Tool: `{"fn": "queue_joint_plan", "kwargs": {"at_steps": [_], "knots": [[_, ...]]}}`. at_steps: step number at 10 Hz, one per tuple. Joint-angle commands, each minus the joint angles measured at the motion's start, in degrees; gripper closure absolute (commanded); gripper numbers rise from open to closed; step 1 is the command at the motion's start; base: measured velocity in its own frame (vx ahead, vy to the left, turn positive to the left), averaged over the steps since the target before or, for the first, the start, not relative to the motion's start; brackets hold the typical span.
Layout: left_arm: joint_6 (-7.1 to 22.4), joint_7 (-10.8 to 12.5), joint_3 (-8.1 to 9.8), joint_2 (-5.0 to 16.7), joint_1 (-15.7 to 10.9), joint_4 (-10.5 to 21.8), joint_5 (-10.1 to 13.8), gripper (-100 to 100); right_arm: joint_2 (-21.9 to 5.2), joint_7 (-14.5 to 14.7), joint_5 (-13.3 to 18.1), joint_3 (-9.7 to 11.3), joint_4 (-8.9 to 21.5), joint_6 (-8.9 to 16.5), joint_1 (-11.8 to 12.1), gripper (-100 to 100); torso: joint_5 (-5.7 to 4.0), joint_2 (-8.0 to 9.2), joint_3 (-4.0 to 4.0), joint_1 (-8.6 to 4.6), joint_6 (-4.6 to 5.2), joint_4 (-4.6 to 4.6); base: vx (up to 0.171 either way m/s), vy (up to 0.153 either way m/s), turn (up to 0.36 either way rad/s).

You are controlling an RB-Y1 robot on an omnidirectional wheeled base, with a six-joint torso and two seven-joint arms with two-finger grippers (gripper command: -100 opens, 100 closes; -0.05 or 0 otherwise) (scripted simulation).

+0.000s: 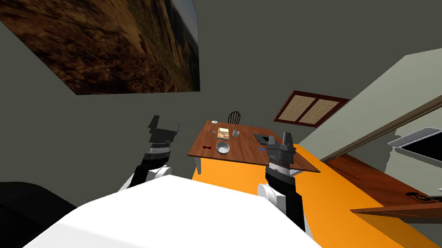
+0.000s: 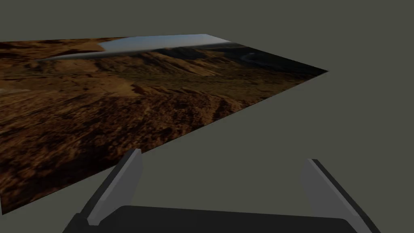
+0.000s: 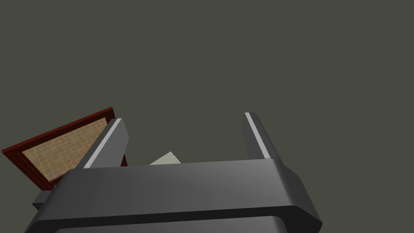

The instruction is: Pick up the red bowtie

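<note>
Red bowtie [image 1: 206, 147] lay near the wooden table's [image 1: 244, 150] closer edge, just beside a white bowl [image 1: 222, 147] and well apart from both arms. Left gripper [image 1: 165, 122] and right gripper [image 1: 283, 141] were held raised ahead of the chest, fingers spread, nothing between them. This was judged a travel posture, as the table was not yet within reach.

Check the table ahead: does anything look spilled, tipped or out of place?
Nothing stands out. The red bowtie lies on the wooden table beside a white bowl; finer detail is too small to tell.
</note>
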Motion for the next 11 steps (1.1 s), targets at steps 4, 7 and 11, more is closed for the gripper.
{"fn": "queue_joint_plan", "kwargs": {"at_steps": [4, 7, 11], "knots": [[4.61, -1.02, 1.08, 3.95, -3.78, 3.05, 0.8, -100, 0.0, 0.0, 0.0, 0.0, 0.0, 0.0, 0.0, 0, 0.0, 0.1, 0.06, -0.01, 0.01, 0.02, -0.029, -0.007, -0.021], [9.38, -2.05, 2.22, 5.22, -7.71, 6.28, 1.62, -100, 0.0, 0.0, 0.0, 0.0, 0.0, 0.0, -0.01, 0, 0.0, 0.15, 0.08, -0.01, 0.01, 0.03, -0.046, -0.01, -0.036], [14.99, -3.25, 3.68, 5.88, -12.55, 10.51, 2.59, -100, 0.0, 0.0, 0.0, 0.0, 0.0, 0.0, -0.01, 0, -0.01, 0.12, 0.07, -0.04, 0.01, 0.03, -0.038, -0.011, -0.038]]}}
